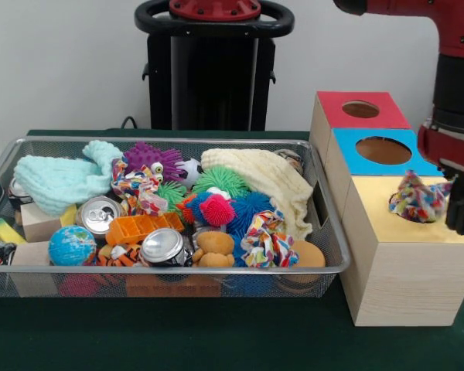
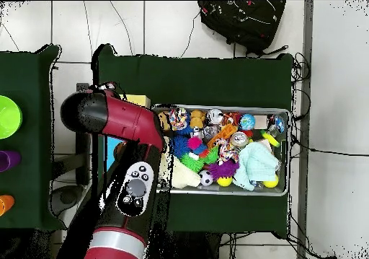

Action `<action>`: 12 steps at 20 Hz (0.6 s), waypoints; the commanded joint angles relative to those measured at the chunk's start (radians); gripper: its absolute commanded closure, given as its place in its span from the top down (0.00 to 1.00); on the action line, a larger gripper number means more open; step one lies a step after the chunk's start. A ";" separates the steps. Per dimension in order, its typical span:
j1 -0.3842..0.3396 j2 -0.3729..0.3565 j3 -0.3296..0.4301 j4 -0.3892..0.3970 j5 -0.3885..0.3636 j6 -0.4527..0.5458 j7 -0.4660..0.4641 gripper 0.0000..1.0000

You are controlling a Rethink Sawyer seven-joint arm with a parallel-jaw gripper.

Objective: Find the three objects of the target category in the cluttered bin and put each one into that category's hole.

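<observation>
1. Hanging at the right edge of the front view, the red and black arm point(image 1: 456, 85) comes down over the yellow-topped box point(image 1: 406, 255), and its black claw point(image 1: 460, 202) sits just beside a multicoloured knotted cloth toy point(image 1: 417, 197).
2. Whether the claw is clamped on that toy or standing free of it cannot be told; the toy rests on the yellow top over its hole, with its ragged ends spreading sideways and no clear long axis.
3. Three boxes stand in a row to the right of the wire bin point(image 1: 8, 166): the yellow one nearest the camera, then a blue-topped box point(image 1: 348, 147) and a red-topped box point(image 1: 332, 108), each with a round hole in the top.
4. Only a narrow gap separates the bin's right wall from the boxes; bare green table point(image 1: 178, 340) lies open in front of the bin.
5. The bin is packed to its rim. Two more knotted cloth toys lie in it, one near the front right point(image 1: 264, 241) and one toward the middle left point(image 1: 139, 185).
6. A globe ball point(image 1: 71, 246) and two drink cans point(image 1: 162, 246) lie near the front wall; no writing on them is legible.
</observation>
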 commanded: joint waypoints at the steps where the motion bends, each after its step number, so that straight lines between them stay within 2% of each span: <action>1: -0.038 -0.055 0.190 0.140 0.066 0.083 0.135 0.00; 3: -0.035 -0.086 0.201 0.224 0.064 0.039 0.107 0.00; 8: -0.047 -0.122 0.222 0.327 0.034 -0.030 0.061 0.00; 12: -0.024 -0.150 0.163 0.351 -0.010 0.046 0.079 0.00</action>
